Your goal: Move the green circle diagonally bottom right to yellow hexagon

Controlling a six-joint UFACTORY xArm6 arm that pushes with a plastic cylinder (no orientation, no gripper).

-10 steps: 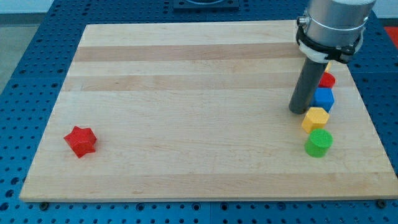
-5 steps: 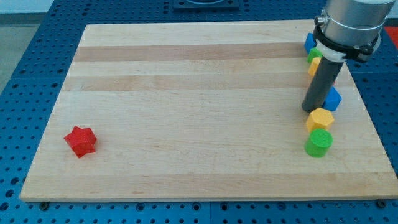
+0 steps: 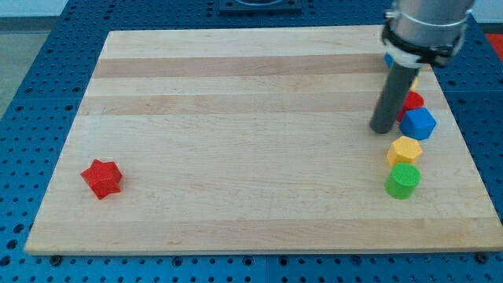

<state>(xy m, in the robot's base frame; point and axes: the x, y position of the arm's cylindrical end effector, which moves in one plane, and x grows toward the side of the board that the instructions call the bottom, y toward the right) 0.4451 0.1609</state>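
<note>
My tip sits just left of the blue block. The green circle touches the yellow hexagon from below. No fingers here, only a rod.

A robotics lab bench: a wooden board resting on a blue perforated table.

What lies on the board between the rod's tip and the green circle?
In the camera view, the yellow hexagon sits between my tip and the green circle, slightly right of the direct line; otherwise bare board.

free: board centre | blocked right: blue cube, yellow hexagon, green circle
</note>
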